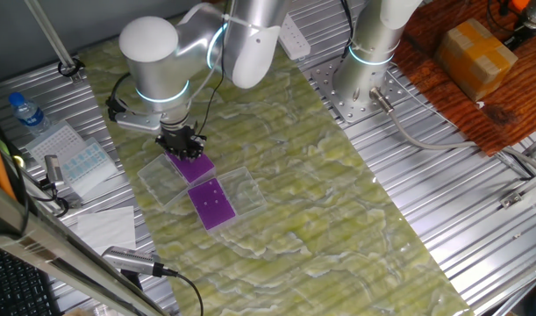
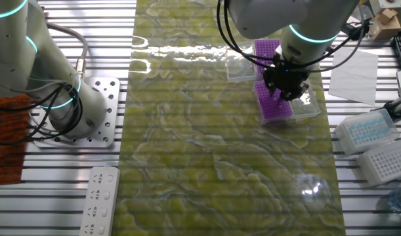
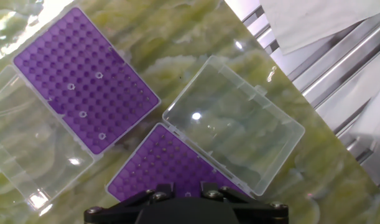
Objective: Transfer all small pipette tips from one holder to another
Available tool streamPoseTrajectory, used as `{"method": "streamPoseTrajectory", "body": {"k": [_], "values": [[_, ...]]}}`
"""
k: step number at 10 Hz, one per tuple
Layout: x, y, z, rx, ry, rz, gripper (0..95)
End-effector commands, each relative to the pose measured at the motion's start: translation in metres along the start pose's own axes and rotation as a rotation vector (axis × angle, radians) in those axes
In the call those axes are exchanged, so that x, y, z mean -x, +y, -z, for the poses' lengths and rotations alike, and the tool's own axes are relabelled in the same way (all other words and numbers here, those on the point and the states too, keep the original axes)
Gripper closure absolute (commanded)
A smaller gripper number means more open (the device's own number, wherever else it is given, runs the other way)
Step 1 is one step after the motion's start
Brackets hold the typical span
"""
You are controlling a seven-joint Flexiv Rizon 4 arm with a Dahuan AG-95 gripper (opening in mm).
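Note:
Two purple plates lie on the green mat, each beside an open clear lid. In the hand view the far plate [image 3: 84, 84] holds several small pipette tips [image 3: 83, 114], seen as pale dots. The near plate [image 3: 171, 163] lies right under my gripper [image 3: 185, 190], which hovers low over it. A small pale speck shows between the fingers; I cannot tell if it is held. In one fixed view the gripper [image 1: 188, 146] stands over one plate [image 1: 196, 167], the other plate [image 1: 213, 204] just beyond. The other fixed view shows the gripper [image 2: 287, 88] over a plate [image 2: 272, 107].
Clear lids [image 3: 236, 124] [image 3: 22, 155] flank the plates. White tip boxes [image 2: 367, 128] [image 2: 387, 160], paper sheets [image 2: 354, 72] and a water bottle [image 1: 26, 112] lie off the mat. A second arm's base [image 1: 360, 79] and a power strip [image 2: 102, 200] stand on the ribbed table.

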State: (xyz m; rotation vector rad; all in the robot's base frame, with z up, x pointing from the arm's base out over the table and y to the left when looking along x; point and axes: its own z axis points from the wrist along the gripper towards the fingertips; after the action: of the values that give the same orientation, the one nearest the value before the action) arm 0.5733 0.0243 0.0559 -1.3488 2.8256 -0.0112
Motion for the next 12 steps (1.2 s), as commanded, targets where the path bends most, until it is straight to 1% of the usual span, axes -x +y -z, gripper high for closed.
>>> {"method": "streamPoseTrajectory", "body": {"k": [1,9,10,12], "values": [[-0.0013,0.001,-0.0008,-0.002,-0.003,0.003,76.0],[-0.0042,0.0009,-0.0059,-0.012,-0.019,0.016,76.0],[-0.0042,0.0009,-0.006,-0.011,-0.021,0.013,95.0],[-0.0043,0.0008,-0.0062,-0.008,-0.023,0.007,95.0]]}}
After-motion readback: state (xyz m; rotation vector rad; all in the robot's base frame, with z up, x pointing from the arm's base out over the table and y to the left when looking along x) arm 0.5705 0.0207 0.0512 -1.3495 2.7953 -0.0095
